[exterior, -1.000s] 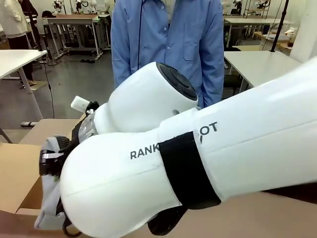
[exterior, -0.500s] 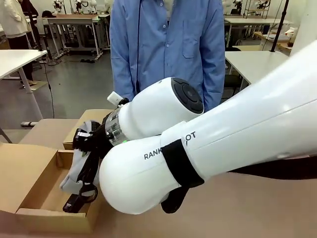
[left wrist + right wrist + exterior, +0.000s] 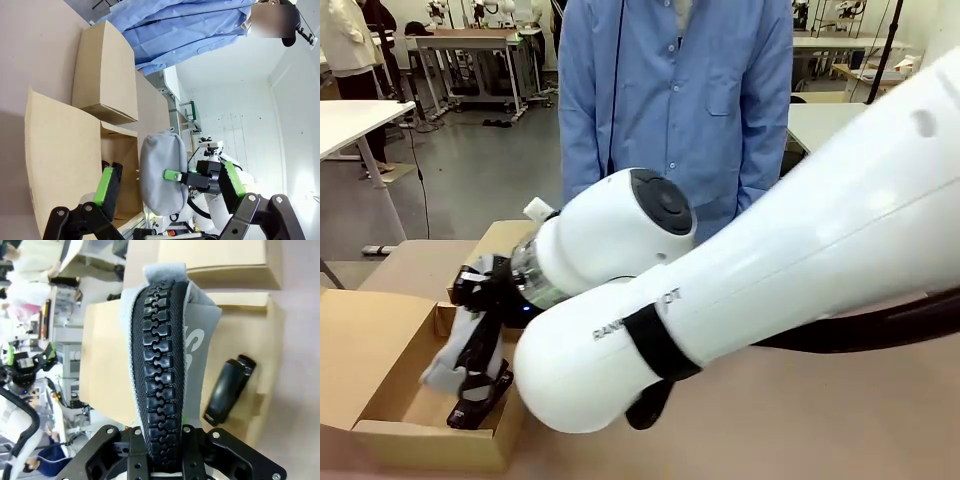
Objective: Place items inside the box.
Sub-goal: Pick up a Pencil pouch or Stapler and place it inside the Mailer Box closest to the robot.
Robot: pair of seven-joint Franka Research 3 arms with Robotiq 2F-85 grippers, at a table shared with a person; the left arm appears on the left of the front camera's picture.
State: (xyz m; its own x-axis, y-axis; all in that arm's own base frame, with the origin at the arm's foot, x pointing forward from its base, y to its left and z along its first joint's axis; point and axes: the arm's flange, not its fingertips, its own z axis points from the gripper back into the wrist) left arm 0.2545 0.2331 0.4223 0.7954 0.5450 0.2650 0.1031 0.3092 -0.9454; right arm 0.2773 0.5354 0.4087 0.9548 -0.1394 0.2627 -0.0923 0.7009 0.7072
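Note:
An open cardboard box [image 3: 370, 400] sits at the table's left. My right gripper [image 3: 480, 290] reaches across and is shut on the zip edge of the light grey zip pouch [image 3: 445, 362], which hangs above the box. A black stapler [image 3: 477, 404] lies on the box floor beside the pouch. The right wrist view looks down the pouch's black zipper [image 3: 160, 365], with the stapler [image 3: 227, 390] just right of it. My left gripper [image 3: 167, 175] is open and empty, and beyond it the pouch [image 3: 157, 170] hangs above the box [image 3: 55, 150].
A person in a blue shirt [image 3: 675, 90] stands at the far side, hands out of sight. A tan cardboard block [image 3: 505, 238] stands behind the box. My right arm's big white links [image 3: 770, 260] cover the table's middle and right.
My right arm has swung away from the camera and carried the grey pouch from the box's near edge to over its middle, then lowered it a little. The person has shifted slightly right.

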